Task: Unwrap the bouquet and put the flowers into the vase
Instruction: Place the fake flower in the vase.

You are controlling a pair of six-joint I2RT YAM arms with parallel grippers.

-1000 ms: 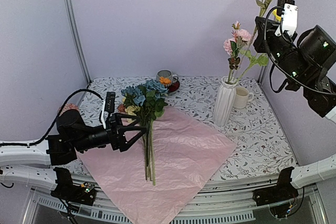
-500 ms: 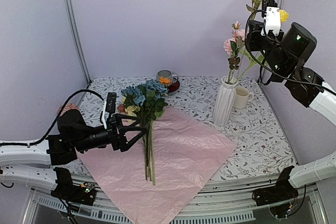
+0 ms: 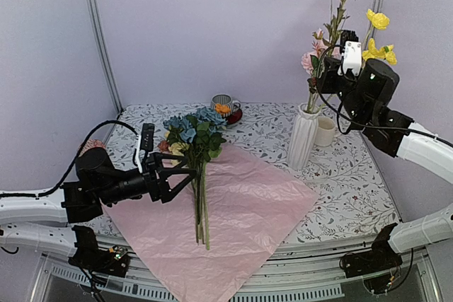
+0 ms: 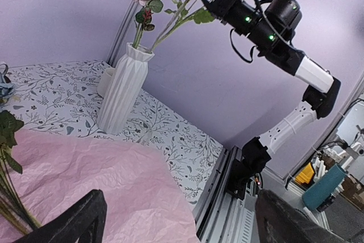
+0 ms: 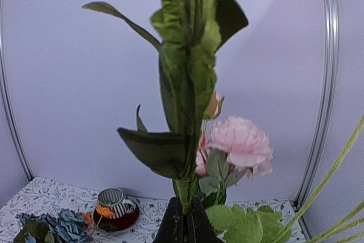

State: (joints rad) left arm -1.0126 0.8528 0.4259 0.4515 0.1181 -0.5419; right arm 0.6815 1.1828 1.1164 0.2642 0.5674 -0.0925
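the right gripper (image 3: 330, 63) (clamped on a flower stem (image 3: 337, 15)) has swung left, toward the vase (image 3: 304, 136).

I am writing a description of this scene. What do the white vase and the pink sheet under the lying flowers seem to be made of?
The vase looks like white ceramic with a matte finish: stiff ribbed walls and an even colour, though plastic cannot be excluded. The pink sheet looks like thin matte paper: fine crinkles run all over it.
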